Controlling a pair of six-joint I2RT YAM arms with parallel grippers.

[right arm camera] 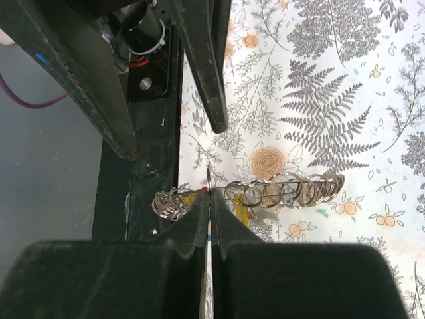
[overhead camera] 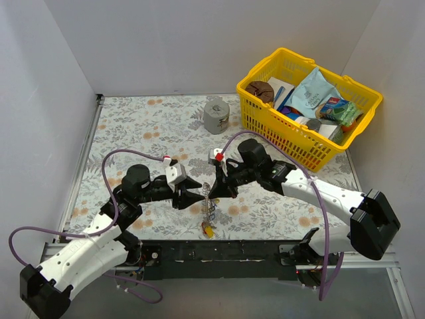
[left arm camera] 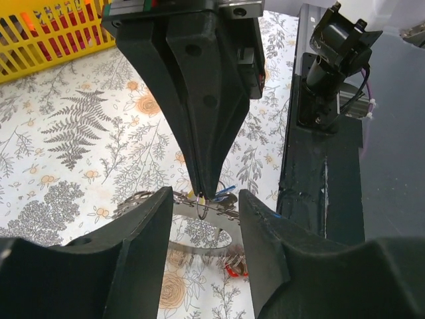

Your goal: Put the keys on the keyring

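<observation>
Top external view: nearest, close to the near edge of the table (overhead camera: 146,133), are the keys (overhead camera: 209,230), showing yellow and red. Just beyond them the keyring (overhead camera: 208,205) sits between the two grippers at mid-table. The left gripper (overhead camera: 197,197) reaches in from the left with its fingers spread apart, gripping nothing. The right gripper (overhead camera: 214,193) meets it from the right, its fingers pressed tight on a thin metal sliver (right arm camera: 208,178) at the keyring, with blue showing between them. Whether that sliver is a key or the ring's rim I cannot tell. Small wire loops (right arm camera: 279,193) string along the keyring. Farther back stands a grey can (overhead camera: 216,115). A yellow basket (overhead camera: 292,143) of packets sits far right.
</observation>
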